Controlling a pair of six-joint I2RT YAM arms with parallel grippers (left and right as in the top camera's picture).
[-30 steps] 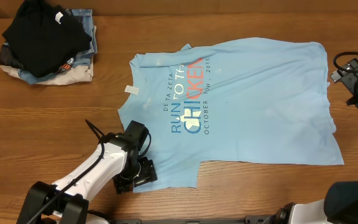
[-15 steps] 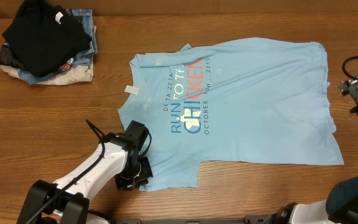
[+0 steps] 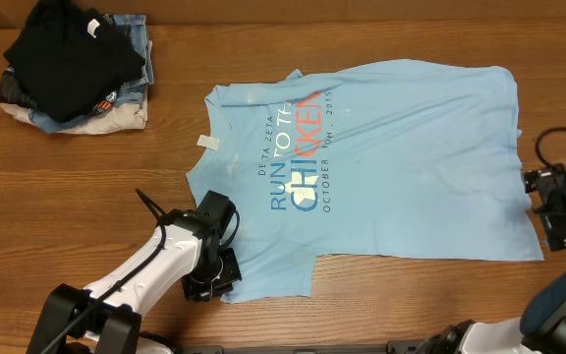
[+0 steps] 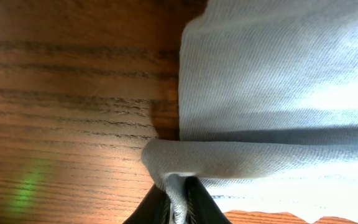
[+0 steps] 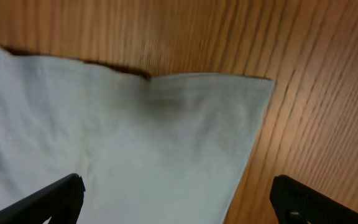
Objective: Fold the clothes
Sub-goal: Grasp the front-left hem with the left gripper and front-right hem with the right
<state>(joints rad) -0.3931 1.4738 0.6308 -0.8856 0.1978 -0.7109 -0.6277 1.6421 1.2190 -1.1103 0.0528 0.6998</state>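
The light sky-blue T-shirt (image 3: 411,147) lies spread flat on the wooden table, with its collar and small white tag (image 3: 207,143) to the left and its hem to the right. My left gripper (image 3: 222,278) is at the shirt's front left edge, shut on a pinched fold of the blue cloth (image 4: 178,186). That fold rises between the black fingertips (image 4: 156,209). My right gripper (image 3: 550,208) stands open over the hem's right corner (image 5: 253,93). Its fingers (image 5: 48,200) are spread wide apart, with cloth below and nothing between them.
At the back left a black garment (image 3: 67,54) sits on folded denim and beige clothes (image 3: 131,110). Bare wood table (image 3: 86,197) surrounds the shirt. The shirt's right edge lies close to the right arm.
My left gripper has shut on the shirt's front left edge. My right gripper has moved from the back right toward the front, along the hem, to that corner.
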